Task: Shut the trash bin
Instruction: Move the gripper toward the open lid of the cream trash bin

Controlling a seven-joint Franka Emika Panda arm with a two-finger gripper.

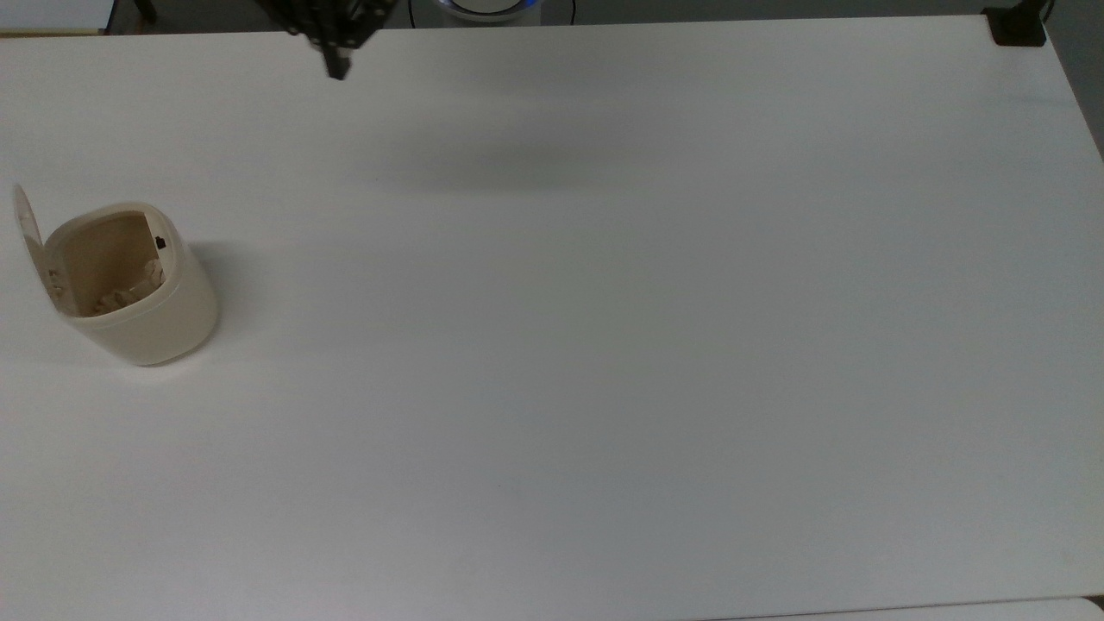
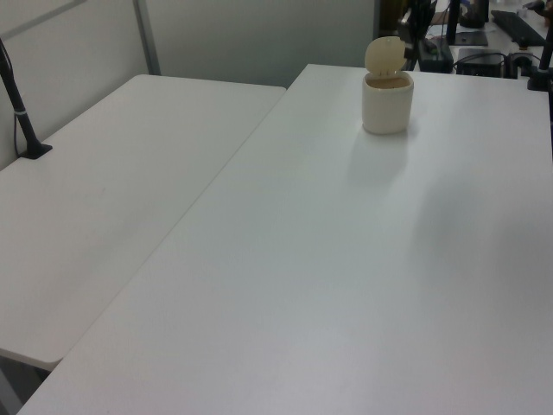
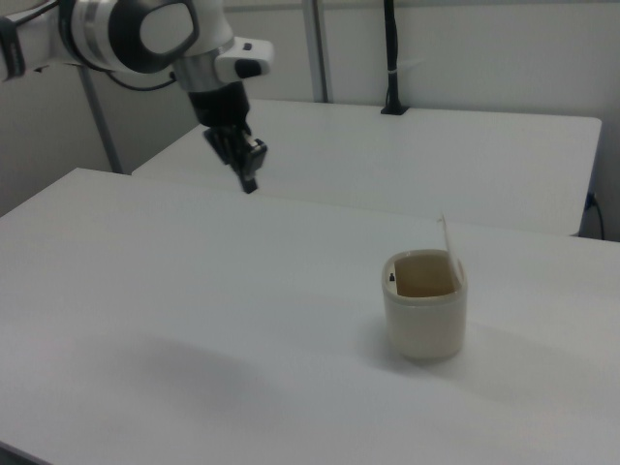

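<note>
The cream trash bin (image 1: 129,293) stands upright near the top view's left edge. Its lid (image 1: 26,224) is swung up on the side away from the table's middle, leaving the mouth open. A small black latch (image 1: 160,243) sits on the rim, and crumpled scraps lie inside. The left view shows the trash bin (image 2: 386,104) far back on the table, and the right view shows the trash bin (image 3: 424,315) at front right. My gripper (image 1: 336,67) hangs above the table's far edge, well away from the bin, shut with nothing in it. In the right view the gripper (image 3: 250,177) points down, left of the bin and beyond it.
A black clamp (image 1: 1018,26) sits on the corner at the top view's upper right. A second white table (image 2: 112,173) adjoins on the left view's left, with a black pole (image 2: 19,104) clamped to it. Wide bare tabletop (image 1: 604,345) lies between gripper and bin.
</note>
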